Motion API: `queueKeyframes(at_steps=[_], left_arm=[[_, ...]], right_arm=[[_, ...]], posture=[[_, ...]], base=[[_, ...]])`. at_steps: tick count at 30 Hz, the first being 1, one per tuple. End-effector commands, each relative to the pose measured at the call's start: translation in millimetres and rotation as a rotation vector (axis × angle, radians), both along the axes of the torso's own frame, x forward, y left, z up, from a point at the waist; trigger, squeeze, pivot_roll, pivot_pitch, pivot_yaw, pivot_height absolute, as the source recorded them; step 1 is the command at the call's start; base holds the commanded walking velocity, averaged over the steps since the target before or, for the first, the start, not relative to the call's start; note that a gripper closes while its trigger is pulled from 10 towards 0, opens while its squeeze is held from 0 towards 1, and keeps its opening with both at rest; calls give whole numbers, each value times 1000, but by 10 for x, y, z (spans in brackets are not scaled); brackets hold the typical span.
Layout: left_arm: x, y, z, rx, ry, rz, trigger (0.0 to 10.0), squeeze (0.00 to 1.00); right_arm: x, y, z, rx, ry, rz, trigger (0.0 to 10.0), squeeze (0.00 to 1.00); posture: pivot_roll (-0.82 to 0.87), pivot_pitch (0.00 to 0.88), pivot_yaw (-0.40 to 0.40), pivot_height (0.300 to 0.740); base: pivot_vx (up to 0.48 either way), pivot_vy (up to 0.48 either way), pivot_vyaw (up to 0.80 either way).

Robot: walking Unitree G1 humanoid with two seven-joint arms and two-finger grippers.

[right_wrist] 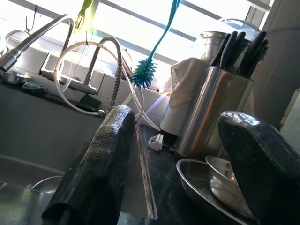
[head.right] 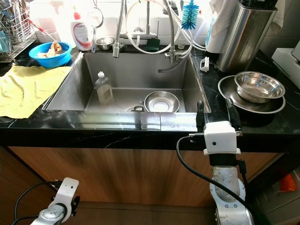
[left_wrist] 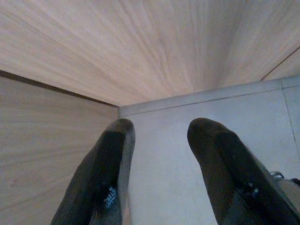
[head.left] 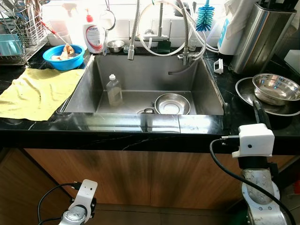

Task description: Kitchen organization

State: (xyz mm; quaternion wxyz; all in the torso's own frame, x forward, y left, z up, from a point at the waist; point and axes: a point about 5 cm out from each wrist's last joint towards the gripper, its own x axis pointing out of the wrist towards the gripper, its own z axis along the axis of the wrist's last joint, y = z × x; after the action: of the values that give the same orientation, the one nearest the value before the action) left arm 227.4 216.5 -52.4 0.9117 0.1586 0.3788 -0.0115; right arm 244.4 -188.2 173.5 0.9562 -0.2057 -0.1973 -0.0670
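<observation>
My right pincer point(head.right: 219, 110) hangs with fingers apart at the surface point(head.right: 262, 123) edge, beside the stacked steel bowls point(head.right: 259, 86). They look light, stiff and slippery; I'd pinch the top rim. Left pincer point(left_wrist: 159, 140), also apart, idles low by the cabinet.

A: The sink point(head.left: 140, 79) looks brushed steel, dull grey; the bowl point(head.left: 172, 104) inside it is shinier metal.

B: The counter point(head.left: 117, 129) is glossy black stone with pale veins. A yellow cloth point(head.left: 40, 91) looks soft, matt. The cabinet front point(head.left: 140, 176) is smooth wood.
</observation>
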Motion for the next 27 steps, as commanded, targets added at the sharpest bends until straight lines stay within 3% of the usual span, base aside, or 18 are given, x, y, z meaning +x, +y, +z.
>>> queueKeyframes(at_steps=[1,18,27], left_arm=[[-22,-6,-18,2,12,2,10000,0],[-9,-19,-11,6,1,9,10000,0],[3,-22,-3,13,-7,12,10000,0]], right_arm=[[-3,-31,52,-2,-11,-9,10000,0],[19,-34,52,-5,-3,-2,10000,0],[29,-40,62,-5,-3,-4,10000,0]], posture=[[-78,0,17,740],[-77,0,10,740],[-77,0,8,740]], base=[[251,0,0],[276,0,0],[0,0,0]])
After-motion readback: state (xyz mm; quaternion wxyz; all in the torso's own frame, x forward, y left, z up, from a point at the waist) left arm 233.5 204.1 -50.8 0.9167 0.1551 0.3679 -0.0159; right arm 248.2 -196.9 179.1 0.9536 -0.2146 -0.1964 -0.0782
